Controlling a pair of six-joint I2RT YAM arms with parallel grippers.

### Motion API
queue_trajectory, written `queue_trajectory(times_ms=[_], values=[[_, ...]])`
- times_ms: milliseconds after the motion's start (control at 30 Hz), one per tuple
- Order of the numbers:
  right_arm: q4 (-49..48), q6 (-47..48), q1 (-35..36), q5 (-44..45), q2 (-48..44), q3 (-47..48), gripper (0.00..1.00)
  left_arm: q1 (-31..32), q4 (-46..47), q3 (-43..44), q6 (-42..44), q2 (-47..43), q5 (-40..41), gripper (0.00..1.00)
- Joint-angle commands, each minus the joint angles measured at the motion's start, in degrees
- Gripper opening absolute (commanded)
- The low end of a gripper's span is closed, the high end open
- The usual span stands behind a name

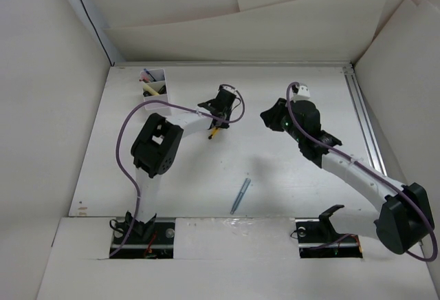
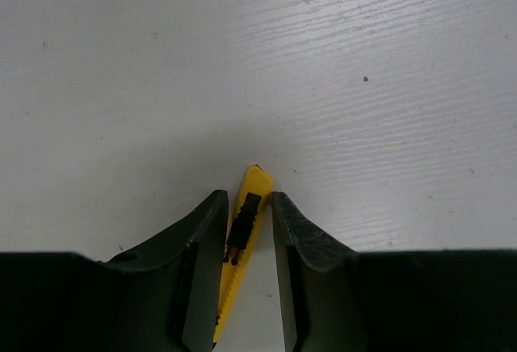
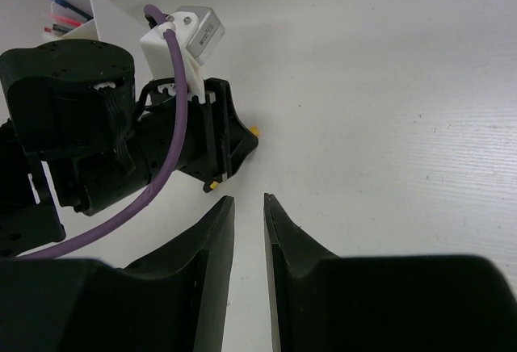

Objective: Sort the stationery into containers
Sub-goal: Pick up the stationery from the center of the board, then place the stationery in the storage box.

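A yellow piece of stationery with a black slider (image 2: 249, 211) lies flat on the white table, between the fingers of my left gripper (image 2: 243, 199). The jaws straddle it; the left finger is against it and a gap shows at the right finger. In the top view it (image 1: 214, 133) pokes out below the left gripper (image 1: 218, 121). A grey-blue pen (image 1: 240, 195) lies loose near the front middle. The white container (image 1: 152, 83) at the back left holds several pens. My right gripper (image 3: 248, 200) is empty, its jaws a narrow gap apart, hovering right of the left gripper (image 3: 202, 138).
The white container (image 3: 69, 5) also shows at the top left of the right wrist view. A metal rail (image 1: 364, 124) runs along the table's right side. White walls enclose the back and the sides. The left arm's purple cable (image 1: 127, 131) loops out to the left.
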State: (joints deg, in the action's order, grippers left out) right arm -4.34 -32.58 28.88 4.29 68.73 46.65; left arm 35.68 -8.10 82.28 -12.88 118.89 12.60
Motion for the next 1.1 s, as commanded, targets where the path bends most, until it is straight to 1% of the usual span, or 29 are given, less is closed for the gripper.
queue_trajectory(times_ms=[0,33,233,300,333,400,500,700,800,867,933,1067], values=[[-1.81,0.32,-0.23,0.01,-0.26,0.36,0.27,0.27,-1.83,2.01,0.49,1.08,2.42,0.25],[-1.81,0.32,-0.23,-0.51,-0.26,0.37,0.27,0.27,-1.83,2.01,-0.03,1.08,2.43,0.22],[-1.81,0.32,-0.23,-1.04,0.26,0.37,0.27,0.27,-1.22,2.01,-1.17,1.60,3.48,0.17],[-1.81,0.32,-0.23,-1.04,0.79,0.37,0.27,0.27,-1.22,2.01,-1.87,1.61,3.48,0.11],[-1.81,0.32,-0.23,-1.04,0.79,0.37,0.27,0.27,-0.52,2.01,-1.88,1.61,3.48,0.05],[-1.81,0.32,-0.23,-1.04,0.79,0.37,0.27,-0.26,0.01,1.48,-3.72,1.61,3.48,0.00],[-1.81,0.32,-0.23,-1.04,0.79,0.37,0.27,-1.40,1.41,0.95,-5.39,-0.14,3.48,0.00],[-1.81,0.32,-0.23,-1.57,1.32,0.90,0.27,-6.06,4.31,-1.50,-11.01,-8.93,4.10,0.00],[-1.81,0.32,-0.23,-1.57,1.32,0.90,0.27,-8.43,5.98,-1.51,-13.83,-13.41,7.52,0.00],[-1.81,0.32,-0.23,-1.57,1.32,0.90,0.27,-9.83,5.99,-1.51,-15.15,-15.43,11.29,0.00],[-1.81,0.32,-0.23,-1.57,1.32,0.90,0.27,-12.38,7.30,-0.99,-16.98,-17.90,14.19,0.00],[-1.81,0.32,-0.23,-1.57,1.85,0.90,0.27,-18.27,9.67,-0.98,-18.32,-19.66,20.43,0.00]])
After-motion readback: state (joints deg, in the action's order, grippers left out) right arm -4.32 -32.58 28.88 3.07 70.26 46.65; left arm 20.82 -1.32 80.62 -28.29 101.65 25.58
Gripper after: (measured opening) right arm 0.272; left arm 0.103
